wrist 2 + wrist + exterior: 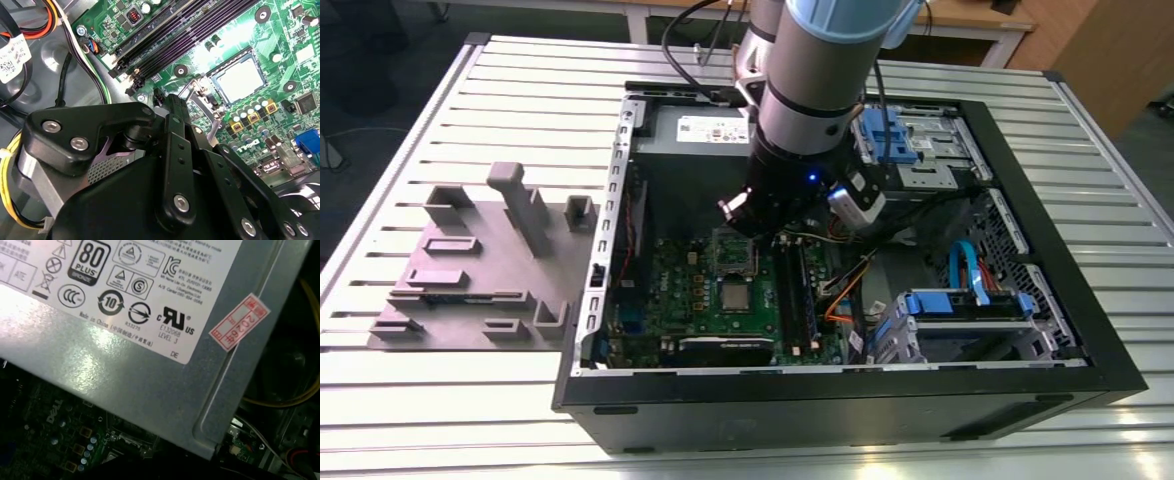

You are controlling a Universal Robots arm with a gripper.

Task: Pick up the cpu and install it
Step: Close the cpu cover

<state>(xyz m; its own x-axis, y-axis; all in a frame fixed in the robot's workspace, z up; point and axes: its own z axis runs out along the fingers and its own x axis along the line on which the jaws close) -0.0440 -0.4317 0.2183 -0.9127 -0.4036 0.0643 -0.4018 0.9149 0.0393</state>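
The cpu is a small silvery square lying flat on the green motherboard inside the black computer case. In the second wrist view the cpu sits inside a metal frame, bright and uncovered. A metal-framed square with a dark centre lies between the cpu and my gripper. The gripper hangs low over the board just beyond that frame, apart from the cpu, and nothing shows held in it. Its black linkage is in the foreground of the second wrist view.
The grey power supply with its white label stands close behind the gripper. Dark memory slots run beside the cpu. Blue drive brackets and orange cables are on the exterior view's right. A grey fixture sits outside the case.
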